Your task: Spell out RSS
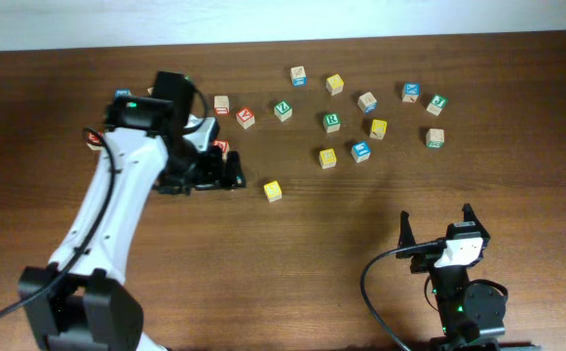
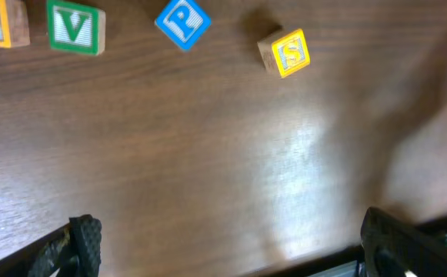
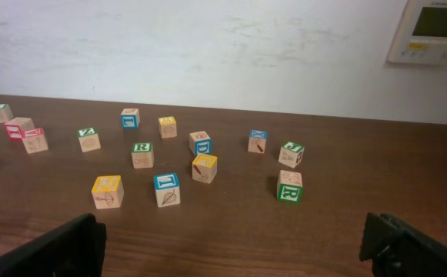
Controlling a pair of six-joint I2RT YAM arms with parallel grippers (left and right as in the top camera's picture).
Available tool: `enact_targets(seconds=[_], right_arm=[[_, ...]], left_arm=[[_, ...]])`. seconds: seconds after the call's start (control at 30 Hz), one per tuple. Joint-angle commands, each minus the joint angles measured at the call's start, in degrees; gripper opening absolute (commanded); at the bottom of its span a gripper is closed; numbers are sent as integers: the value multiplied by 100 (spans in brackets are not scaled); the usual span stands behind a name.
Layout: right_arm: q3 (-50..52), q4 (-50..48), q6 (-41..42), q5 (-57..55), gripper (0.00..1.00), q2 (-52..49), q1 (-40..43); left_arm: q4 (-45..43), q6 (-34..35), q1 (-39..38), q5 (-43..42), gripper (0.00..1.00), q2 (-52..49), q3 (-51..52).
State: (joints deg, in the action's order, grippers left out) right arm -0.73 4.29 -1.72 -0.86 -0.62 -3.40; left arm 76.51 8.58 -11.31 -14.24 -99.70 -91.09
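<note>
RSS not yet spelled. Green R [image 1: 331, 121] sits scattered among other cubes [image 1: 360, 151]. Yellow S [image 2: 288, 54] lies ahead of left gripper [image 2: 235, 242], jaws spread, empty. Second S unclear. Right gripper [image 1: 436, 226] spread, empty, well apart.

Robot lab or office-style test bench, not a home. Dark wood-grain desk [image 1: 292, 263] with a plain white wall [image 3: 208, 46] straight behind the far edge. A white control panel [image 3: 435, 31] with a small screen, thermostat type, hangs on that wall toward the right end of the far edge. Two robot arms sit at the near edge: left arm [image 1: 107, 205] rising by the near-left corner, right arm [image 1: 466, 297] by the near-right corner, with a loose black cable [image 1: 364, 283] looping beside it. The props are toy letter cubes [image 1: 331, 121] scattered over the far half.
</note>
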Motion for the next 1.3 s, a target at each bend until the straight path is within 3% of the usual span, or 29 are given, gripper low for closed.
enact_targets(seconds=[0.0, 0.17, 0.23, 0.33, 0.43, 0.5, 0.53, 0.57, 0.73, 1.27], right_arm=[[42, 33, 2, -46, 98, 44, 0], [42, 33, 2, -46, 98, 44, 0], [42, 33, 2, -46, 98, 44, 0], [42, 33, 2, -46, 98, 44, 0], [42, 33, 2, -46, 98, 44, 0], [42, 33, 2, -46, 98, 44, 0], [42, 33, 2, -46, 98, 44, 0], [42, 33, 2, -46, 98, 44, 0], [42, 33, 2, -46, 98, 44, 0], [42, 33, 2, -46, 98, 44, 0]], left_arm=[[-437, 684, -610, 63, 99, -101, -52], [-846, 695, -968, 98, 99, -101, -52], [-855, 1591, -968, 1117, 99, -103, -52], [-1036, 1714, -964, 1405, 99, -103, -52], [-1051, 1714, -964, 2616, 99, -114, -46], [-1047, 1939, -964, 2535, 99, -225, -46], [-1054, 1945, -970, 1561, 99, -343, -46], [-1051, 1943, -970, 1438, 99, -431, -46], [-1034, 1875, -750, 2122, 99, -575, -46], [-879, 1878, 1233, 2181, 99, -575, 376]])
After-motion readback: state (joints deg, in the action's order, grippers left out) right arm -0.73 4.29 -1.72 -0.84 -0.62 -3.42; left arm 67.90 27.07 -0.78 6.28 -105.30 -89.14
